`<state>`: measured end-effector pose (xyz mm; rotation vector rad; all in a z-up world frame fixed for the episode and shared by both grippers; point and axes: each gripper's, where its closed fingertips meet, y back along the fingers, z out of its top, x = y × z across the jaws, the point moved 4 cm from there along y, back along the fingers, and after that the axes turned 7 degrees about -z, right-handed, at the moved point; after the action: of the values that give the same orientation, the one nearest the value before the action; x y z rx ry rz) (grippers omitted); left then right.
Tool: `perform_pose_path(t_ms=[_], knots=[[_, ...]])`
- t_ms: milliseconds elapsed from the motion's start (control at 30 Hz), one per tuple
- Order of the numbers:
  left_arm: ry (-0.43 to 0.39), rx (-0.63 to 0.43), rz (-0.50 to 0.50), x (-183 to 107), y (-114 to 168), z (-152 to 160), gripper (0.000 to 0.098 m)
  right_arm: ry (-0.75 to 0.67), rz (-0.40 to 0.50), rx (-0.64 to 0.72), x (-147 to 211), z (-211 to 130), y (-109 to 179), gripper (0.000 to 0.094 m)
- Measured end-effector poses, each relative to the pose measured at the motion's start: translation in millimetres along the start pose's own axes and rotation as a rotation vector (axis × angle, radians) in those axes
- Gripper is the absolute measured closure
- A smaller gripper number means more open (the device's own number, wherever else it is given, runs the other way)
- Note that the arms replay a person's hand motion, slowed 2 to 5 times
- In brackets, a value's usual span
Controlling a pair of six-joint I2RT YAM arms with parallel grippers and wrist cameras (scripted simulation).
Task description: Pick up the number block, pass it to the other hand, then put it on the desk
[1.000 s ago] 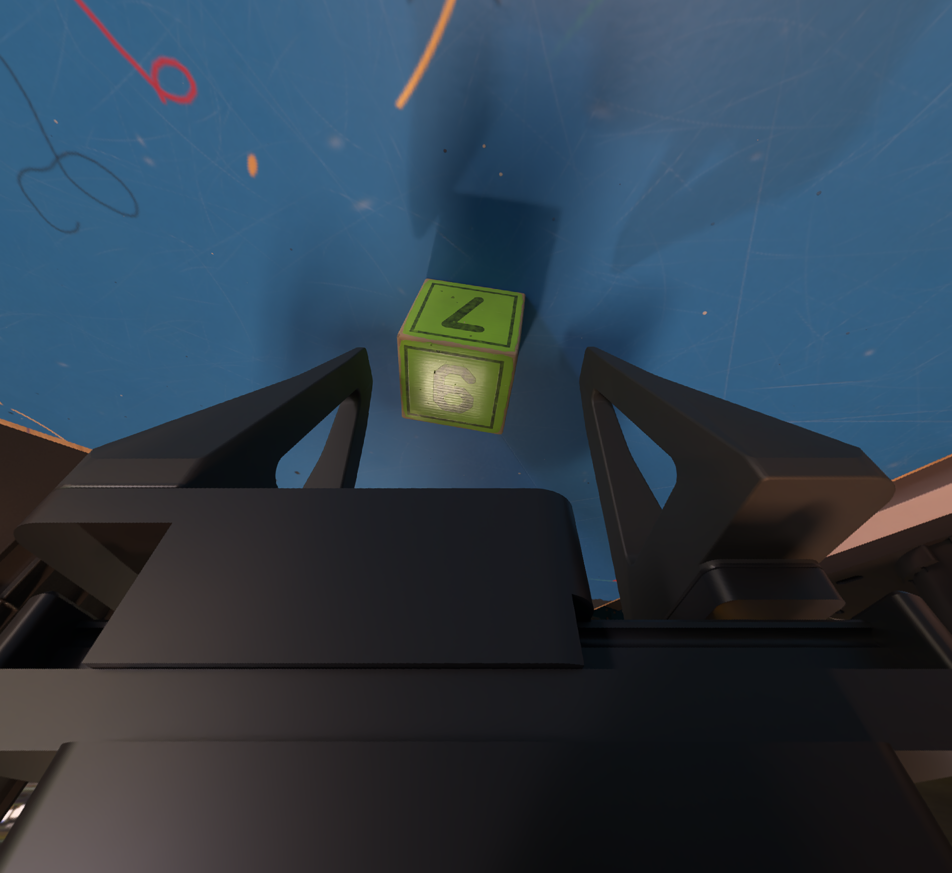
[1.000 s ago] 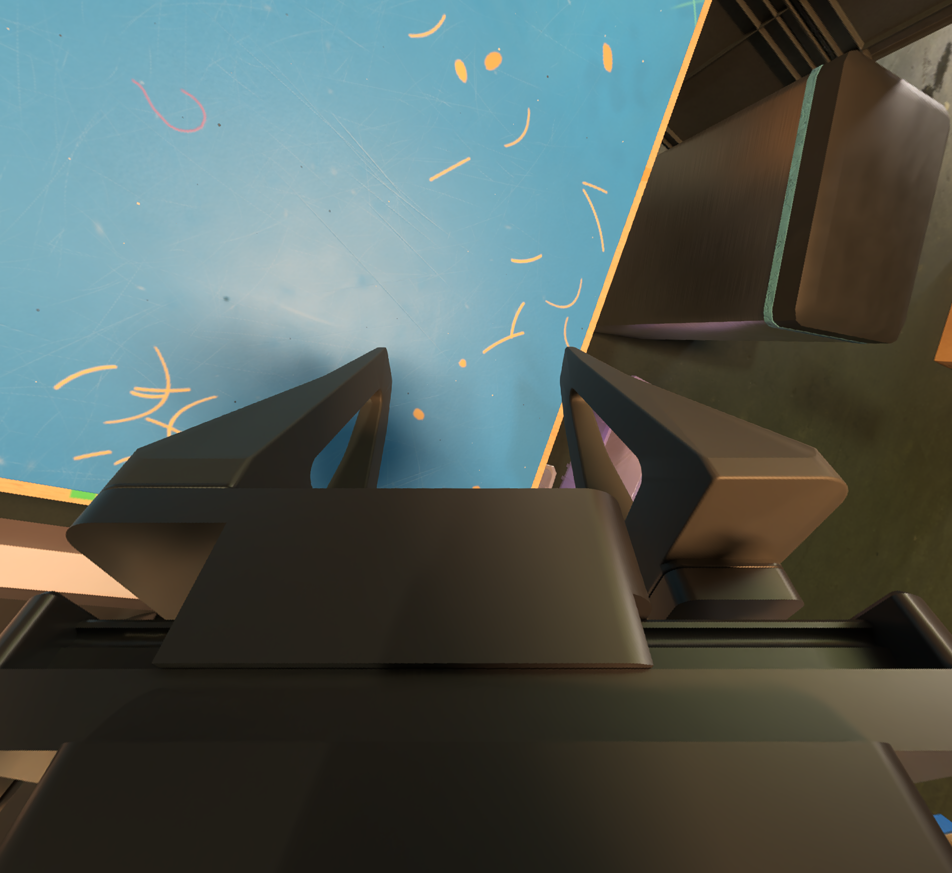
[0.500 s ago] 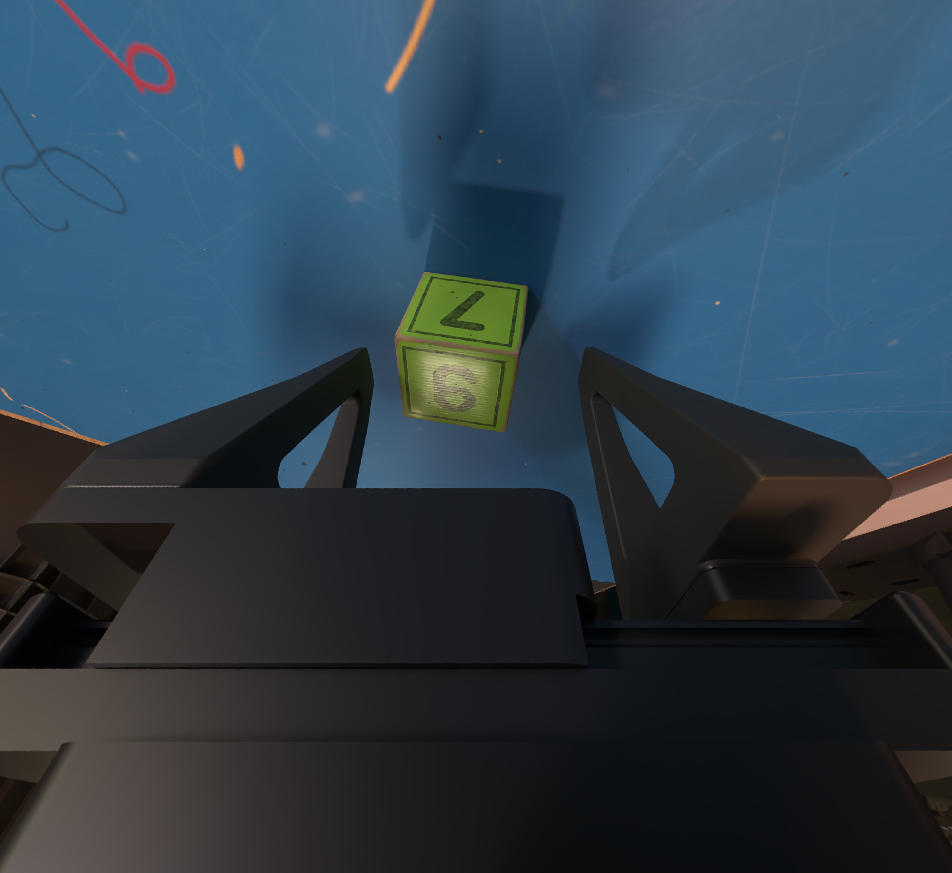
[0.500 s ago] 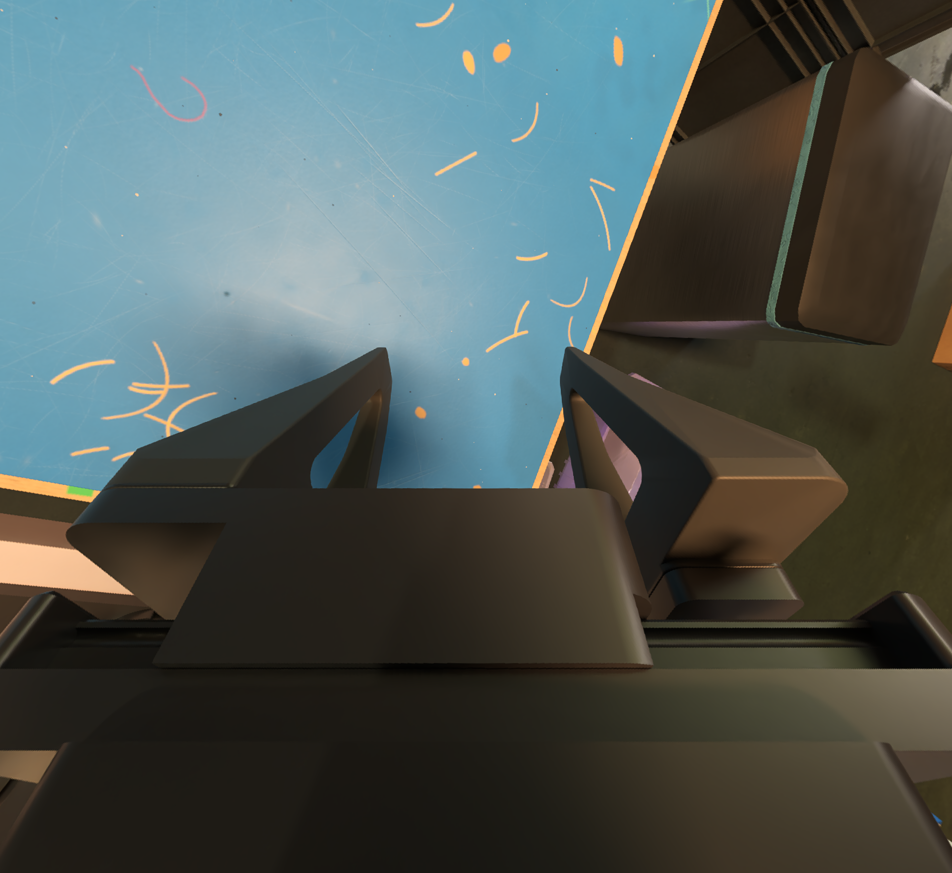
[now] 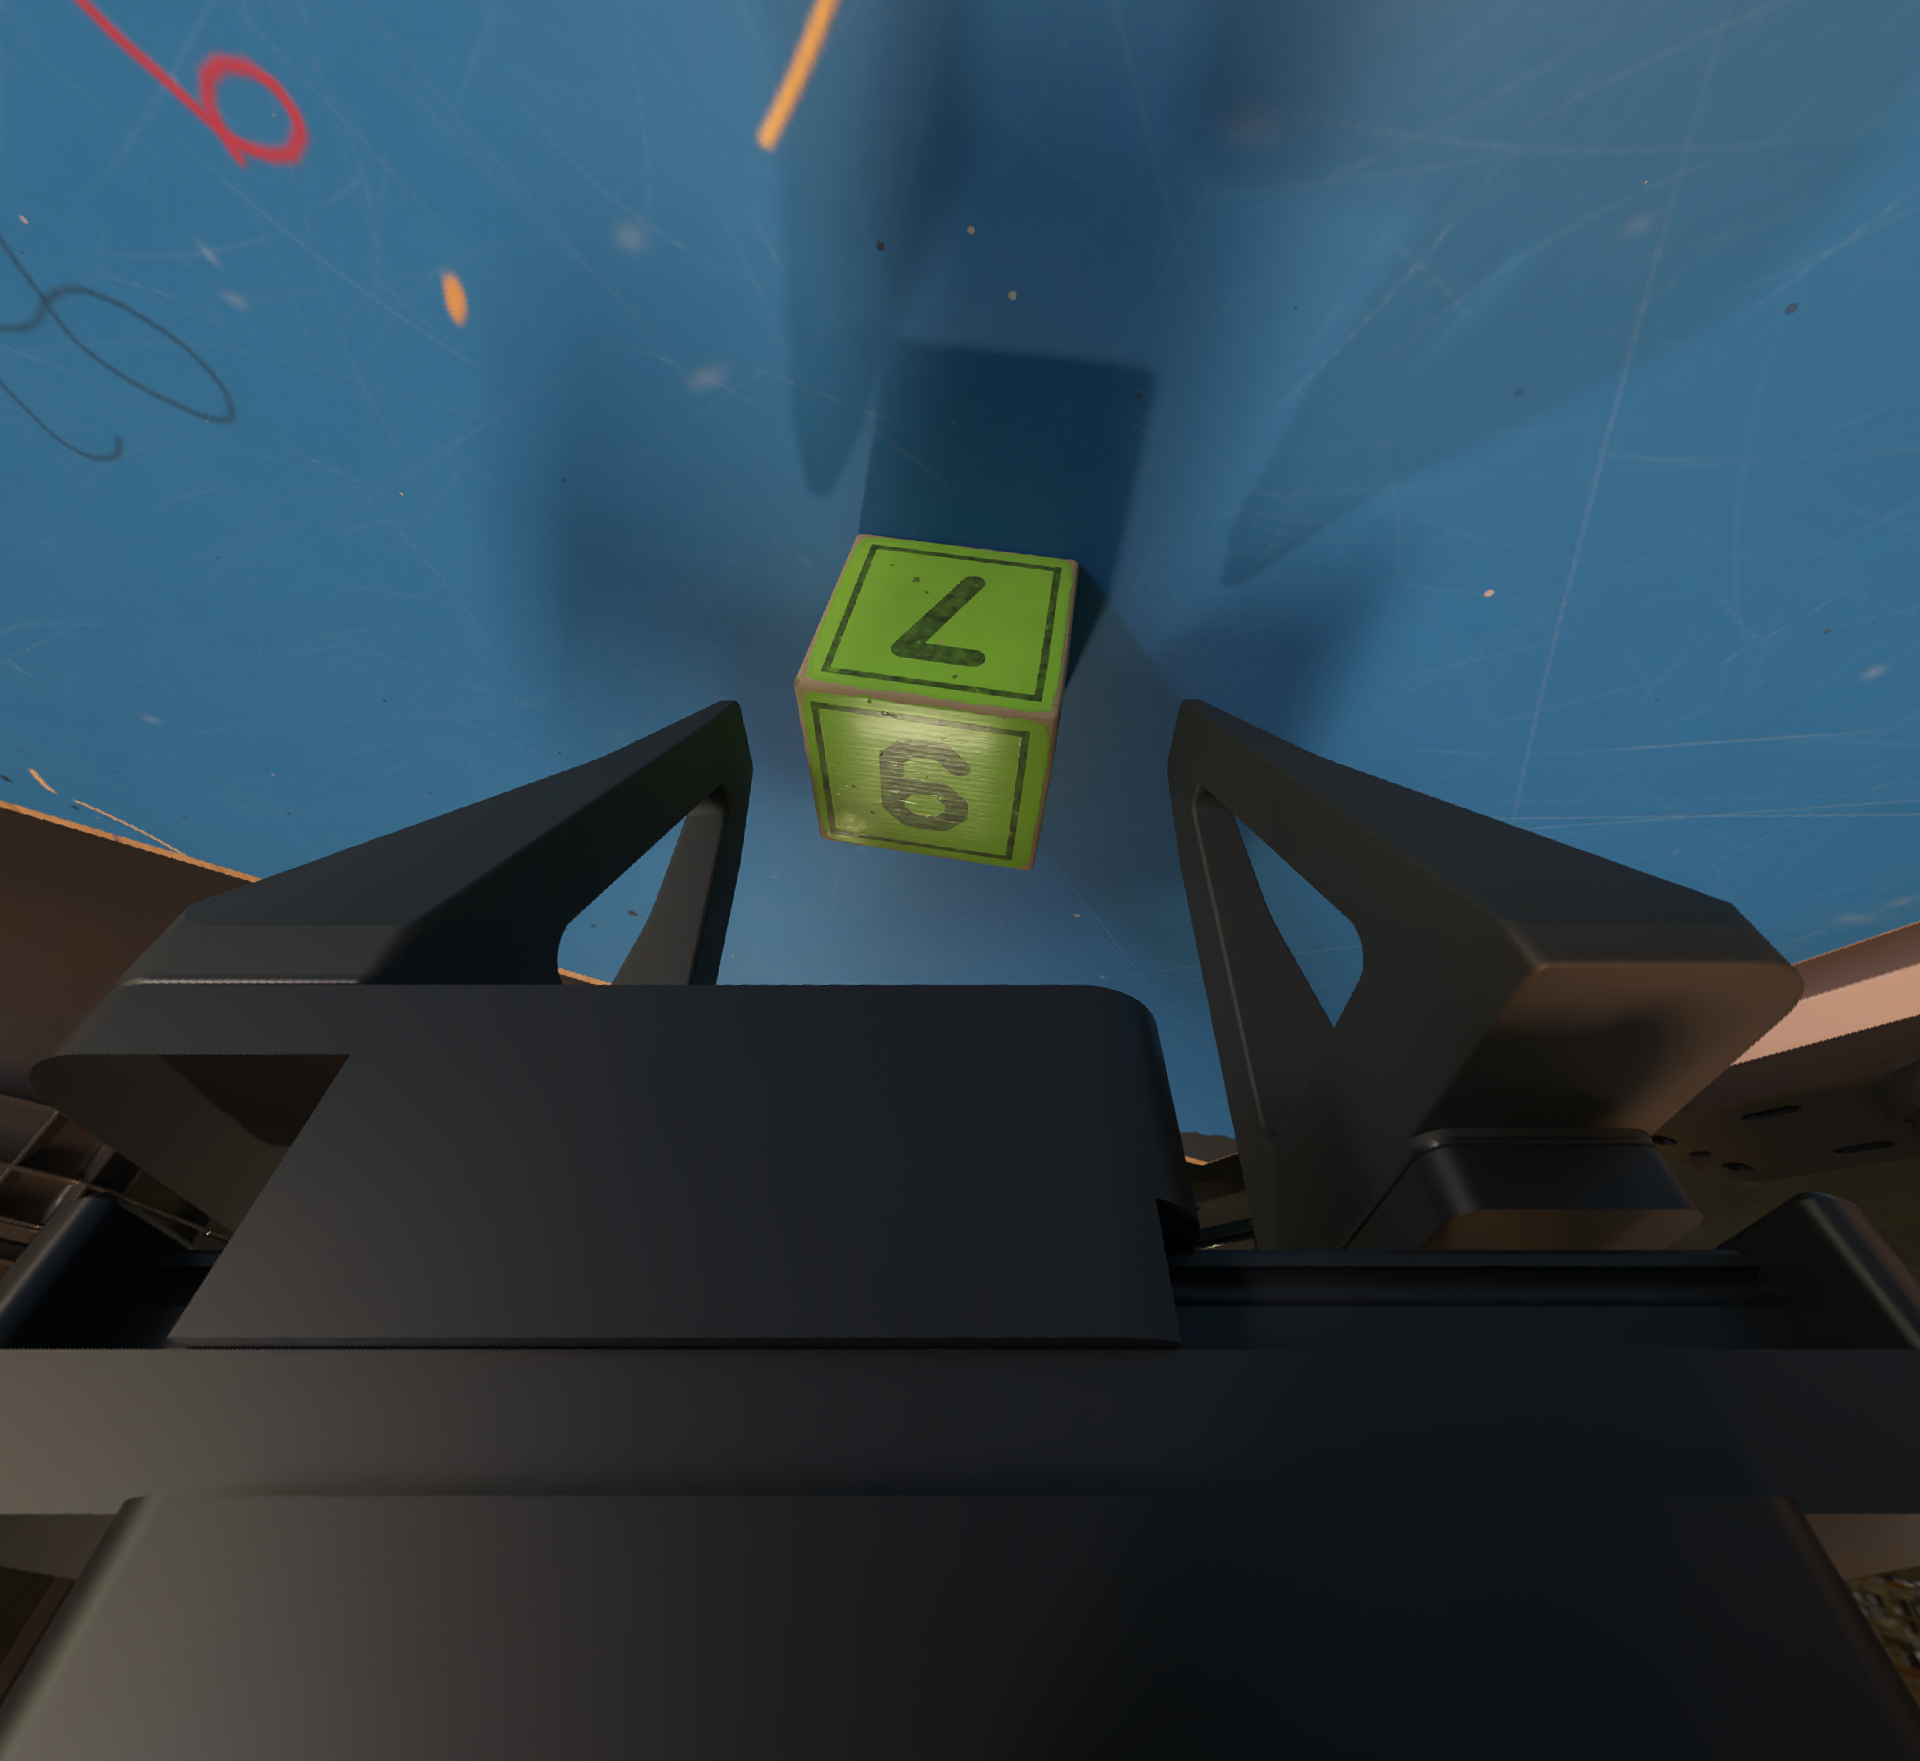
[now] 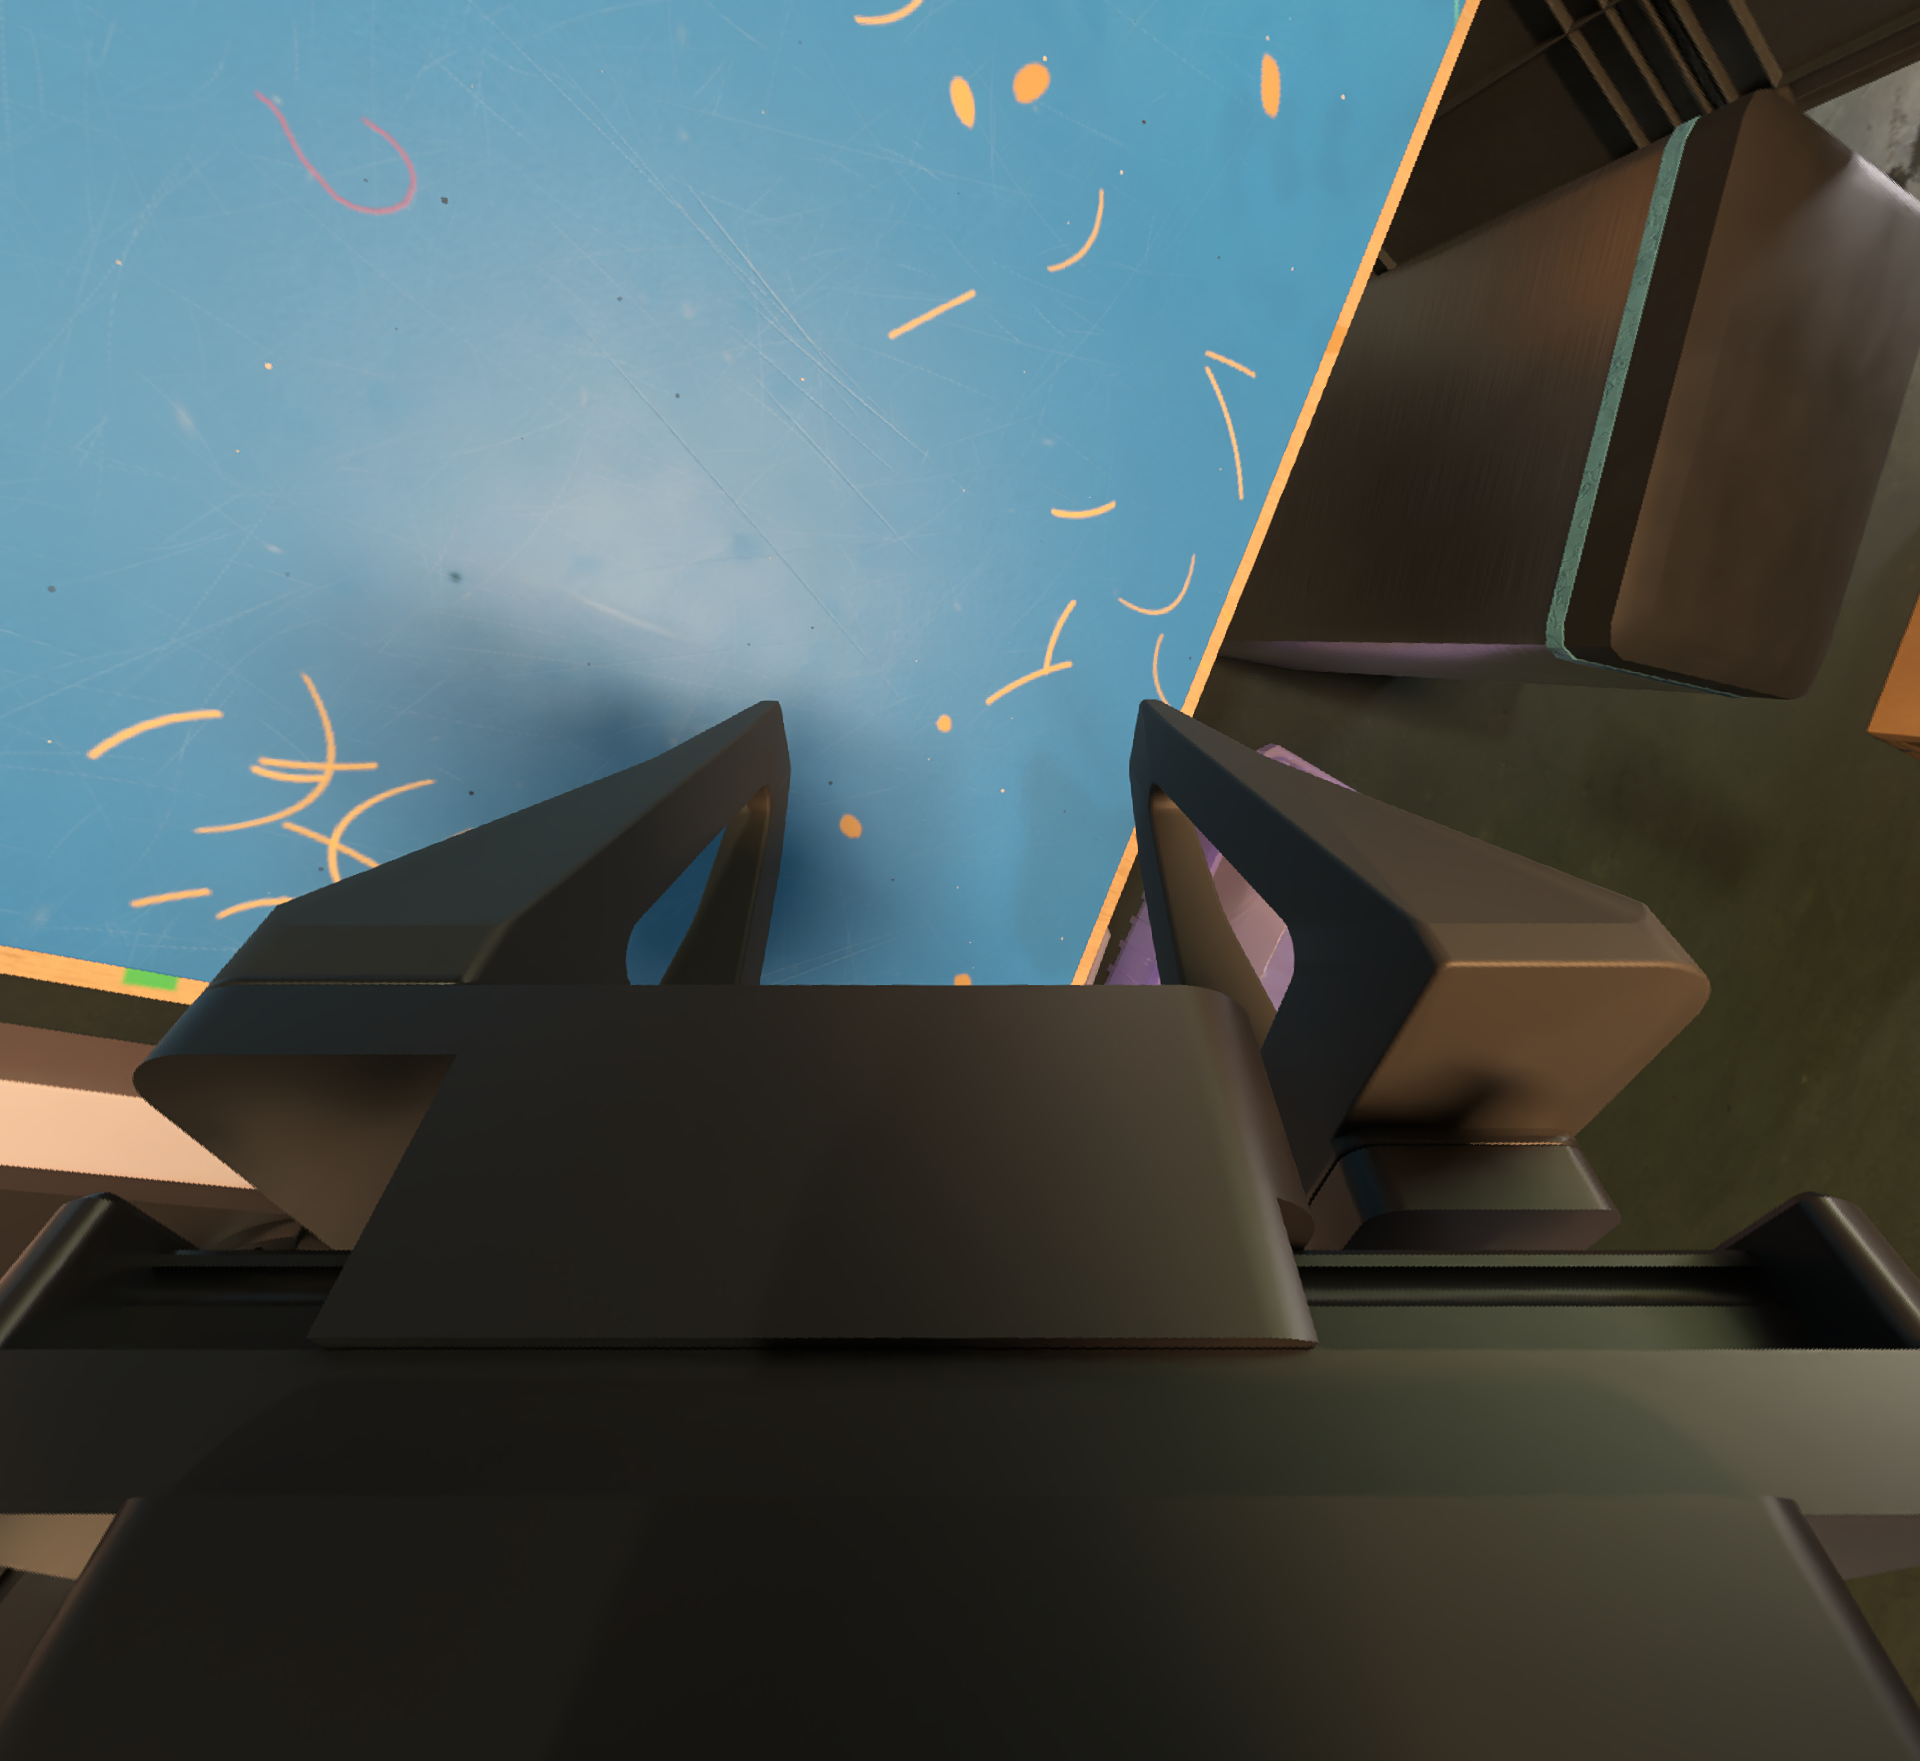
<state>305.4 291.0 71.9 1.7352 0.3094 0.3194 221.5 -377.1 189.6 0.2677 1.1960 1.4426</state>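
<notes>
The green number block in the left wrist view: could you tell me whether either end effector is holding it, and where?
Nothing is held. The green cube-shaped number block sits on the blue desk, ahead of the open left end effector; the right end effector is open, empty.

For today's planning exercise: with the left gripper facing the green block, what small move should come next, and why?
Probably ease the left gripper forward and down: its jaws stand open, the number block sits on the blue desk just beyond the fingertips, roughly centred, untouched.

From my left wrist view the desk (image 5: 416, 568) was dim, with dark shadows stretching beyond the number block (image 5: 935, 703), whose near face caught a pale glare. My right wrist view was brighter and sharp. Both showed wide-angle stretching at the edges.
</notes>
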Motion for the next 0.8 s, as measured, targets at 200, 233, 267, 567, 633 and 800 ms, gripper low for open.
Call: perform_pose_path(t_ms=[200, 233, 267, 567, 633, 800], knots=[[-0.006, 0.019, 0.002, 0.0, -1.5, 0.2, 0.0288, 0.007, 0.000, 0.006, 1.1, 0.2, -0.7, 0.0380], [-0.007, 0.022, 0.002, 0.0, -1.7, 0.3, 0.0290, 0.008, 0.000, 0.006, 1.3, 0.2, -0.8, 0.0380], [-0.007, 0.024, 0.003, 0.0, -1.9, 0.3, 0.0295, 0.009, 0.000, 0.007, 1.4, 0.3, -0.9, 0.0380], [-0.012, 0.039, 0.005, 0.0, -3.2, 0.6, 0.0368, 0.016, 0.001, 0.006, 2.7, 1.3, -1.0, 0.0381], [-0.012, 0.041, 0.007, 0.2, -3.3, 0.6, 0.0385, 0.018, 0.002, 0.005, 3.0, 1.6, -1.0, 0.0381], [-0.012, 0.044, 0.014, 1.3, -3.6, 1.2, 0.0426, 0.020, 0.003, 0.004, 3.4, 2.0, -1.1, 0.0381]])
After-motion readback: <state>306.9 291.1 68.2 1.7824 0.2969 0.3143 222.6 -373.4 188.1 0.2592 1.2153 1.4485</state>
